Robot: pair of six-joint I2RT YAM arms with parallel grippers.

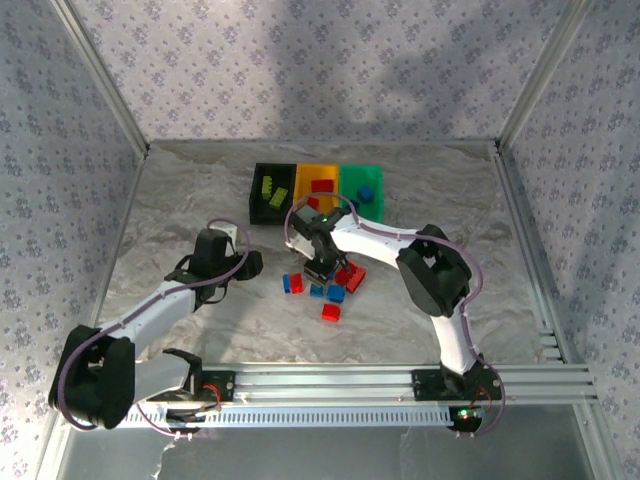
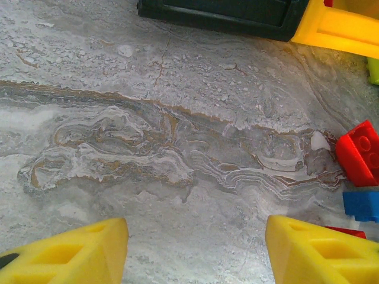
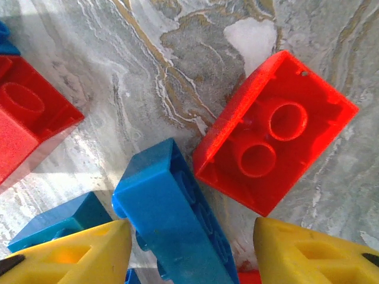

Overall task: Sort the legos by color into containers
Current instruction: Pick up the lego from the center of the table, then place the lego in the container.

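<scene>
Marbled tabletop (image 1: 200, 190): near the containers (image 1: 339, 178), the right jaws stand apart astride a blue lego (image 3: 172, 219), judged light, rigid and slick, best pinched across its long flat sides; left jaws likewise apart.

Red, blue legos (image 1: 331, 312) loose in a cluster — few more inside black, yellow, green containers (image 1: 318, 167)

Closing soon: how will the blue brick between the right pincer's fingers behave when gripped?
Blue brick looks like hard plastic, probably stiff and light. Smooth sides may slip. Lying askew, it could twist into the red brick beside it.
</scene>
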